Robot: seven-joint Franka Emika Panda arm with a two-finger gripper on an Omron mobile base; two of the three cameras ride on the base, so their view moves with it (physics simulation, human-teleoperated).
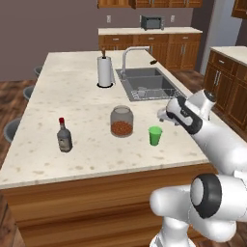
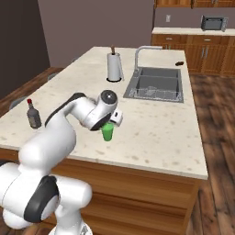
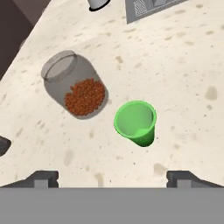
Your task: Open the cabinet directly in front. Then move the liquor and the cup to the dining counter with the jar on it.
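The dining counter [image 1: 72, 96] is a broad beige speckled worktop with a sink [image 1: 147, 84] set into its far half, and all three of the task's small things already stand on it. The jar [image 1: 121, 121] sits near the middle; the liquor [image 1: 64, 136] stands upright well off to its left, near the front edge; the cup [image 1: 155, 135] stands upright just to the jar's right, apart from it.

The gripper [image 3: 113, 177] hangs above the cup with its jaws spread wide and nothing between them. In the hand view the cup [image 3: 135, 122] lies just ahead of the jaws and roughly centred between the two tips, its open mouth facing up toward the camera. The hand seems already clear of the rim, though the base views partly hide that gap. With the cup set down free, the likely next move is straight up and away along the cup's upright axis, not sideways toward the jar
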